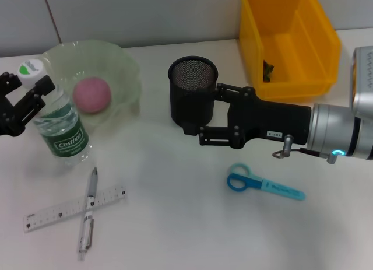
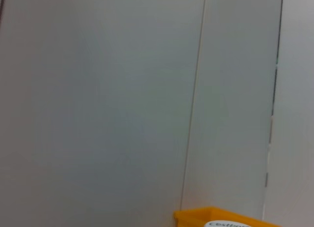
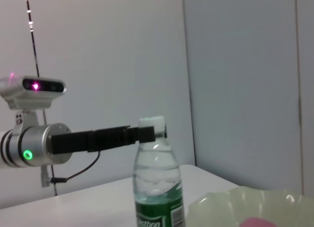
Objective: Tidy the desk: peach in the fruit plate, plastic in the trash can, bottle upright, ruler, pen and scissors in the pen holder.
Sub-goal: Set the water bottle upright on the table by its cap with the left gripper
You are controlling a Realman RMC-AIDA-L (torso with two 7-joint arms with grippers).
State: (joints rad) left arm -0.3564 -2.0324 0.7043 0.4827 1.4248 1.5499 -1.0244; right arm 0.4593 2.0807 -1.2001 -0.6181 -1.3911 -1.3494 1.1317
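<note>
The clear water bottle (image 1: 58,125) (image 3: 157,188) stands upright at the left, and my left gripper (image 1: 36,90) (image 3: 148,134) is shut on its neck just under the white cap. A pink peach (image 1: 91,95) lies in the pale green fruit plate (image 1: 125,60) behind the bottle. My right gripper (image 1: 201,112) is shut on the black mesh pen holder (image 1: 191,86) at the table's middle. In front lie the blue scissors (image 1: 262,183), and at the front left a clear ruler (image 1: 55,213) with a silver pen (image 1: 88,214) crossed over it. The yellow trash can (image 1: 309,25) holds something dark, maybe the plastic (image 1: 268,72).
The trash can stands at the back right, close behind my right arm. White tabletop lies between the pen holder, the scissors and the ruler. The left wrist view shows mostly a grey wall and the trash can's rim (image 2: 196,216).
</note>
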